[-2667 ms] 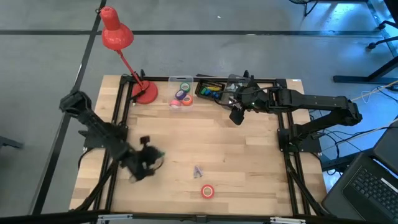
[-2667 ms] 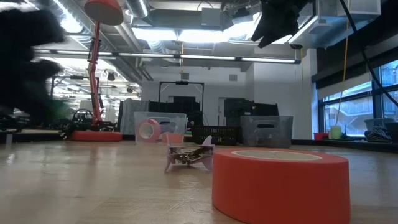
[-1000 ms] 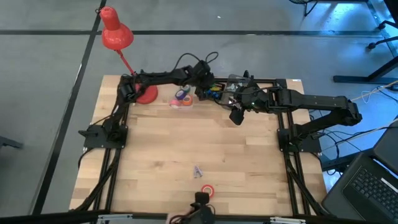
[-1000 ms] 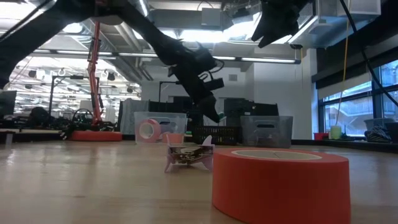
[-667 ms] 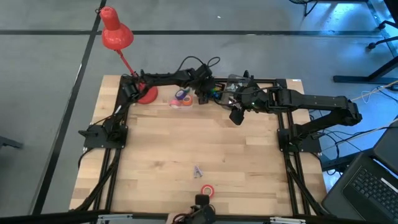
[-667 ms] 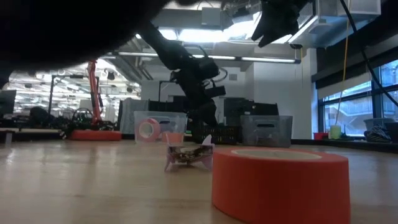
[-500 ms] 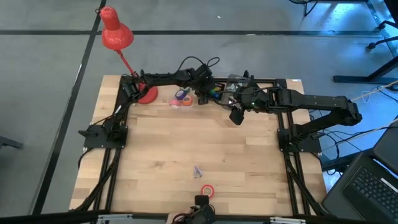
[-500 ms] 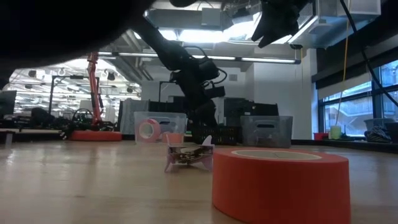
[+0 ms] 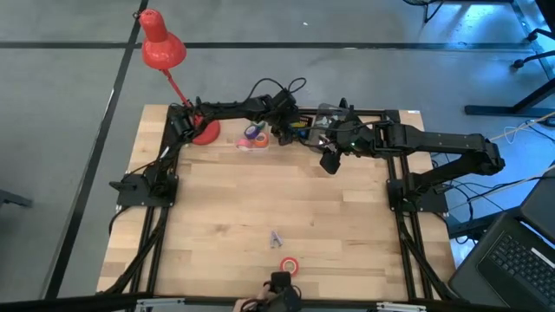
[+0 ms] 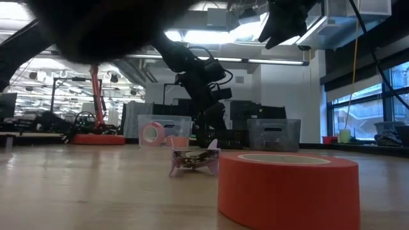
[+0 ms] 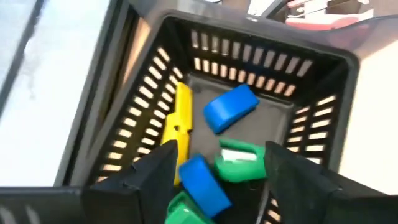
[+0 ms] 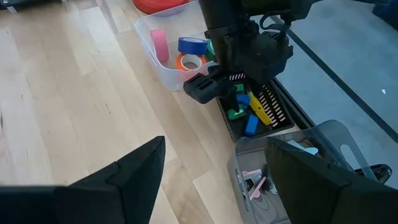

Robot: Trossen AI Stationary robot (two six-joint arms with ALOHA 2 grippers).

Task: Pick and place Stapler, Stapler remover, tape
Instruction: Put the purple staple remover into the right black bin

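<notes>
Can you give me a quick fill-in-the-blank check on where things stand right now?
1. The left gripper hangs over the black slatted ____, its fingers open.
2. The basket holds blue, green and ____ staplers.
3. The orange tape roll still on the table lies near the ____ edge.
4. The right gripper is ____ and empty.

Missing words: basket; yellow; front; open

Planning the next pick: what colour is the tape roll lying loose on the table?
Red-orange tape roll, clearest in the low view.

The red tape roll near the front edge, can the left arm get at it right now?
Probably not directly: the left gripper hangs open over the black basket at the table's back, far from the red tape roll.
</notes>
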